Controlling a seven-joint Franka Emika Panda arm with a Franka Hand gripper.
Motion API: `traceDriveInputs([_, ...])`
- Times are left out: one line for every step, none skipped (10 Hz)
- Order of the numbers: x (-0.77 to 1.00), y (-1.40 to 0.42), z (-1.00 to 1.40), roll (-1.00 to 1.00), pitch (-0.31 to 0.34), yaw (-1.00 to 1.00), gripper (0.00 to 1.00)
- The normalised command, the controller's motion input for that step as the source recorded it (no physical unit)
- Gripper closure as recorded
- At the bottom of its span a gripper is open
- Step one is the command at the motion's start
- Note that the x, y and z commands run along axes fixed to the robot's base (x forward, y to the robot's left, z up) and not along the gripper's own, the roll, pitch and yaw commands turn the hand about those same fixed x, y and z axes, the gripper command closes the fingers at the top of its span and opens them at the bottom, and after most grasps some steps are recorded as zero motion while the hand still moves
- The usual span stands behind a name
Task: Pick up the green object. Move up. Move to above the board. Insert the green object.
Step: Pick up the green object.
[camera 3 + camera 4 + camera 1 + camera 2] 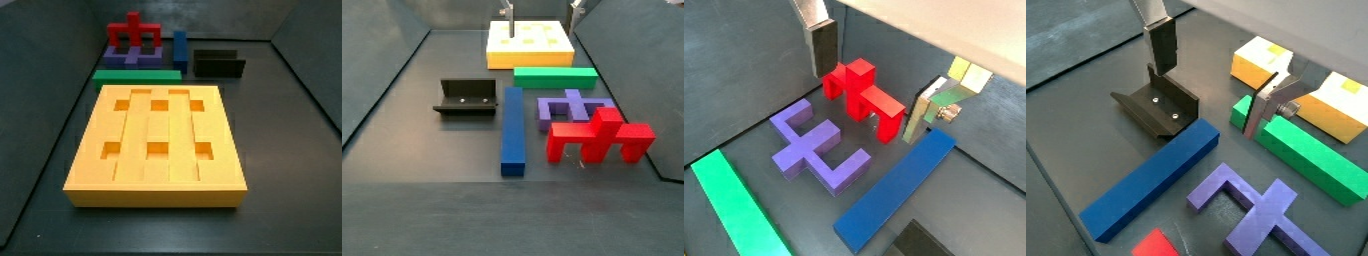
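Observation:
The green object (556, 76) is a long green bar lying flat on the floor against the board's (529, 42) far side. It also shows in a side view (138, 74) and in both wrist views (731, 205) (1300, 150). The board is an orange-yellow block with square holes (158, 140). Parts of it show in the wrist views (1260, 62) (967, 72). My gripper (543, 8) hangs open and empty, high above the floor. In a wrist view (1209, 98) one finger (1273, 100) stands over the green bar's end and the other finger (1162, 45) over the fixture. It also shows in the wrist view (871, 100).
A blue bar (513, 125) lies flat beside the dark fixture (466, 97). A purple piece (569, 105) and a red piece (596, 135) lie past the green bar. Dark walls enclose the floor.

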Motion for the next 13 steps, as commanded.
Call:
traceDriveInputs([-0.04,0.00,0.00,0.00,-0.019,0.00,0.00])
traceDriveInputs([-0.13,-0.02,0.00,0.00,-0.039,-0.15,0.00])
traceDriveInputs([-0.06,-0.26,0.00,0.00,-0.041,-0.69,0.00])
traceDriveInputs([0.00,-0.18,-0.14,-0.11,-0.134,-0.90,0.00])
traceDriveInputs([-0.05,-0.11,-0.23,-0.16,-0.260,-0.92,0.00])
traceDriveInputs([-0.07,-0.09,-0.24,-0.17,-0.270,-0.93,0.00])
traceDriveInputs([-0.06,-0.09,-0.21,-0.17,-0.260,-0.93,0.00])
traceDriveInputs([-0.02,-0.11,-0.19,-0.16,-0.224,-0.93,0.00])
traceDriveInputs([0.00,-0.11,-0.17,-0.12,-0.167,-0.96,0.00])
traceDriveInputs([0.00,-0.12,-0.18,-0.10,-0.134,-0.97,0.00])
traceDriveInputs([0.00,-0.13,-0.20,-0.06,-0.077,-0.99,0.00])
traceDriveInputs([0.00,-0.13,-0.21,-0.04,-0.046,-1.00,0.00])
traceDriveInputs([0.00,-0.17,-0.19,-0.03,-0.026,-0.97,0.00])
